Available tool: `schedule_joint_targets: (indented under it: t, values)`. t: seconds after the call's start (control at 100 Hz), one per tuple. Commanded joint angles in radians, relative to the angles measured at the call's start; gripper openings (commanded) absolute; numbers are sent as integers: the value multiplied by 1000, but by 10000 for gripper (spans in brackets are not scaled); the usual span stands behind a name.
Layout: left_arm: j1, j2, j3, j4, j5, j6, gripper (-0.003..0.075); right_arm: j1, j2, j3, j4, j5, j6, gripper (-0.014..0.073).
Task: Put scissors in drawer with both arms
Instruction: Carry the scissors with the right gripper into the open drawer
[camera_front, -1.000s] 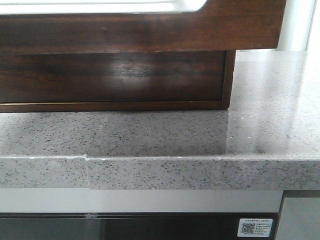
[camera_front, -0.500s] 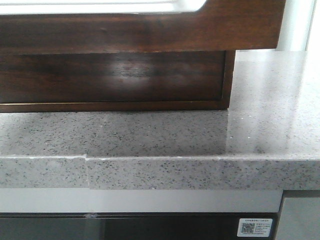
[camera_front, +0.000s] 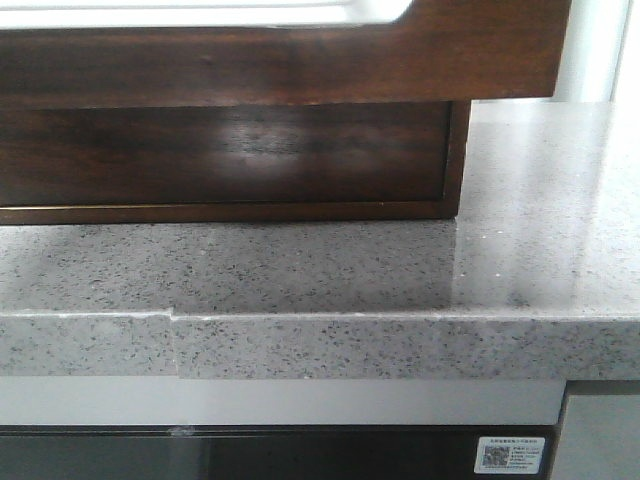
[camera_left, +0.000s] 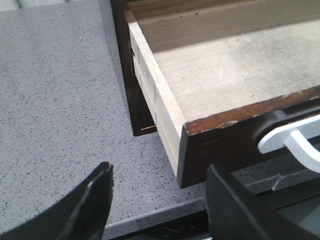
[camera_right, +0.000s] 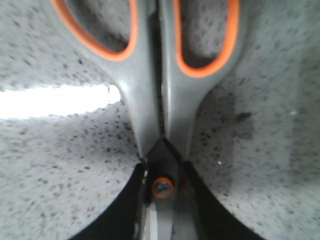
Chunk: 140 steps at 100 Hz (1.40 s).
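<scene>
Two hands are engaged, each on its own part of the job. In the right wrist view, the right hand is gripping the scissors at the pivot, its fingers closing in on both sides of the orange-ringed screw, with the closed grey handles and their orange-lined loops pointing away from the wrist. The scissors are hanging over the speckled grey surface; whether they are touching it cannot be told, as the view is blurred. In the left wrist view, the left hand is standing wide and holding nothing, poised just beside the near corner of the drawer, which is projecting out of its dark cabinet over the surface. The drawer's open inside, pale side and dark-brown front are showing there; in the front view its glossy dark front and a strip of its white handle are showing at the top. The drawer's white looped handle is showing beside that corner. Judgement: the drawer looks already drawn out and the scissors already picked up, so the carrying step is in hand. The next move calls for lifting the scissors clear of the drawer front, bringing them over the drawer's pale wooden inside, then lowering before release; clipping the front edge is the risk.
</scene>
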Motion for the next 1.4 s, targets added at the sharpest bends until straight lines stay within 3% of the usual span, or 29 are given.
schedule_joint_targets:
  t: [0.0, 0.26, 0.43, 0.66, 0.94, 1.17, 1.39]
  values:
    - [-10, 14, -26, -15, -75, -11, 388, 1, -98, -38, 3, -19, -13, -11]
    - [-10, 14, -26, -15, -75, -11, 388, 15, -261, -122, 67, -11, -63, -11]
    - [-10, 14, -26, -15, -75, -11, 388, 102, -369, -256, 119, 15, -138, -11]
    - [-10, 14, -26, -15, -94, -11, 388, 398, -450, -412, 150, -8, -253, -11]
    - [-10, 14, -26, -15, -95, -11, 388, 821, -433, -449, 152, -53, -600, -11]
    - [-10, 14, -26, -15, -95, -11, 388, 956, -329, -449, 150, -64, -705, -11]
    - [-10, 14, -26, -15, -95, -11, 388, 1067, -190, -449, -5, -62, -713, -11]
